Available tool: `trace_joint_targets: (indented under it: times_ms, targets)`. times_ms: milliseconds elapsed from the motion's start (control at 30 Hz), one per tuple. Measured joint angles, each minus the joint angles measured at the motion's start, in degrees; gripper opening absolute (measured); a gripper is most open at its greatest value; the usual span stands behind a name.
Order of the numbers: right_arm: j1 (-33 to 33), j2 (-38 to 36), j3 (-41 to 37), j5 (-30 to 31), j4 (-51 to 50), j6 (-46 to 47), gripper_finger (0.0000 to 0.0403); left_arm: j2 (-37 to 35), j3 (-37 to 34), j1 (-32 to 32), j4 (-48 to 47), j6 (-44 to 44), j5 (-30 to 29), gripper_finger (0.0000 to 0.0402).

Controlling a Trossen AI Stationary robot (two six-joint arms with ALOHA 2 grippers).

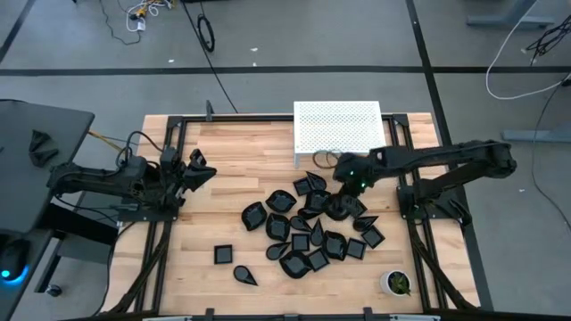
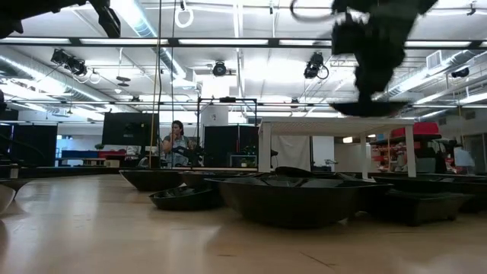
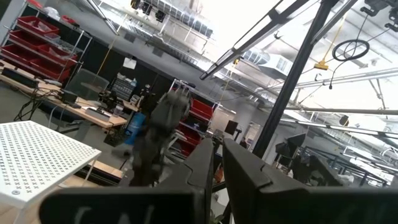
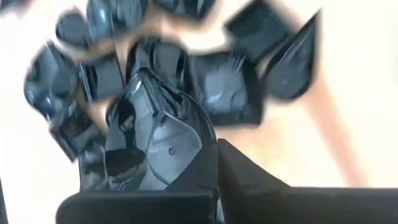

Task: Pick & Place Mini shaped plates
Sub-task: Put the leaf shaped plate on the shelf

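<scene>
Several glossy black mini plates [image 1: 308, 234] lie in a heap on the wooden table [image 1: 214, 214], right of its middle; the low view shows them [image 2: 293, 196] resting on their bottoms. My right gripper [image 1: 343, 201] is above the heap's far side, shut on one black plate [image 4: 146, 146]. In the low view this gripper [image 2: 371, 72] holds the plate [image 2: 367, 109] well above the table. My left gripper [image 1: 198, 168] is slightly open and empty at the table's left side; its fingers [image 3: 245, 174] point up into the room. My right gripper pinches the plate's rim [image 4: 200, 132] between its two fingers, at one edge of the plate. The fingers come from above, pointing down. The plate is lifted clear of the heap and hangs about level under the fingers [image 2: 367, 109].
A white perforated stand [image 1: 337, 132] is at the far edge behind the heap. Two single black plates [image 1: 223, 254] [image 1: 245, 275] lie toward the near left. A small white cup with green contents [image 1: 395, 283] stands at the near right. A person [image 2: 176, 144] is in the room beyond.
</scene>
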Motion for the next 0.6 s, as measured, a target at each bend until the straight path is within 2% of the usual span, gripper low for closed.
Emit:
trace_joint_targets:
  times_ms: [167,333,467,600]
  targets:
    - [-5.3,-0.3,10.8,5.9,-3.0,-5.8,0.0002,0.0,0.0,0.0,0.0,0.0,0.0,0.0042]
    - [-17.8,1.0,14.3,6.5,3.2,-12.4,0.0002,0.0,0.0,0.0,0.0,0.0,0.0,0.0042]
    - [-30.8,4.6,14.4,0.4,9.2,-14.2,0.0002,0.0,0.0,0.0,0.0,0.0,0.0,0.0042]
    - [-39.0,11.6,14.4,-11.1,16.2,-13.2,0.0002,0.0,0.0,0.0,0.0,0.0,0.0,0.0042]
